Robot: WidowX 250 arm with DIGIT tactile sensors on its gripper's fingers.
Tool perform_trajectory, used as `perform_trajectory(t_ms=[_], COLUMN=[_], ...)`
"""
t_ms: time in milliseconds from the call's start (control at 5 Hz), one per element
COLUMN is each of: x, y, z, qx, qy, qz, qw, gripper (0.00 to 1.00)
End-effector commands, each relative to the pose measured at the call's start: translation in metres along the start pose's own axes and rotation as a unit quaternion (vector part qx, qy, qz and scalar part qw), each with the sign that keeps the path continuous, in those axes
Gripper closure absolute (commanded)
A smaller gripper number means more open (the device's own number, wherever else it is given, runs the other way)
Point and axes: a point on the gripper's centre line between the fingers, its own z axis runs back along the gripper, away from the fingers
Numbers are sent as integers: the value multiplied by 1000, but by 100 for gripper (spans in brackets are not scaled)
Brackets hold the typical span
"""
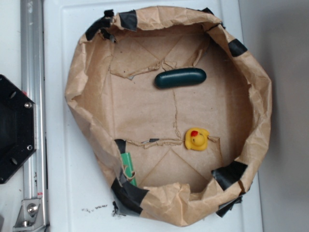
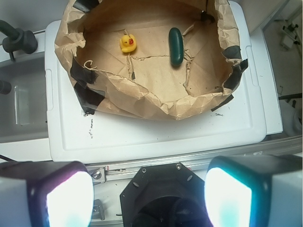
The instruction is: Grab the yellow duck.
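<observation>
Lid (image 1: 63,193), white plastic, one: bears everything else. Bowl (image 1: 263,101) of crumpled brown paper, one, patched with black tape at the rim; walls raised all round, floor creased and torn along a seam. Capsule (image 1: 180,78), dark green, one: lying flat on the bowl floor toward the far wall in the overhead view, well apart from the duck, to be left alone. Duck (image 1: 197,139), yellow with red-orange beak, one: sitting on the bowl floor beside the torn seam, free on all sides, untouched. Claw (image 2: 149,194), one: seen only in the wrist view, two pale blurred pads at the bottom corners with wide clear space between, so standing apart and holding nothing; high up and well back from the bowl, outside its near wall. Step in hand, judged: approach not yet begun, grasp outstanding. Next move, judged: carry over the paper wall, centre above the duck (image 2: 128,43), descend with the pads astride its rounded body, then close; paper wall a likely snag on a low path.
</observation>
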Motion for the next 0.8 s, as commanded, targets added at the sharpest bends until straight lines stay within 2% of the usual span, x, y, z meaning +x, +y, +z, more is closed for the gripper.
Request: perform_trajectory(t_ms=[0,200,400,600], x=[0,34,77,109], y=[0,17,17,16], z=[0,2,-18,-64], qx=[0,13,25,13], qy=[0,-36,-27,-43], qz=[0,86,174,233], qw=[1000,996,984,971], gripper=[0,0,0,0])
